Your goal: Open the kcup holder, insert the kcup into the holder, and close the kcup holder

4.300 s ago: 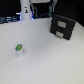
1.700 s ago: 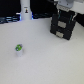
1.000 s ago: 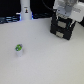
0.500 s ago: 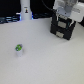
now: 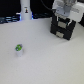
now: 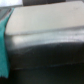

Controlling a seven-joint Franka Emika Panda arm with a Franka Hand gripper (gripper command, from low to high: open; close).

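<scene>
Gripper at the kcup holder, kcup well apart on the white table

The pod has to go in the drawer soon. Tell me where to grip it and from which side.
Grip the pod across its round white body, just under the green top, coming straight down from above. It stands upright and alone on the white table, so both sides are free. It is tiny, so the pincer, now over at the drawer unit, needs only a narrow opening.

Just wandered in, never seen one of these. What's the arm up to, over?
Gripper down at the kcup holder, jaws' state unclear. Kcup alone on the table, not picked up. Upper drawer handle between them.
</scene>
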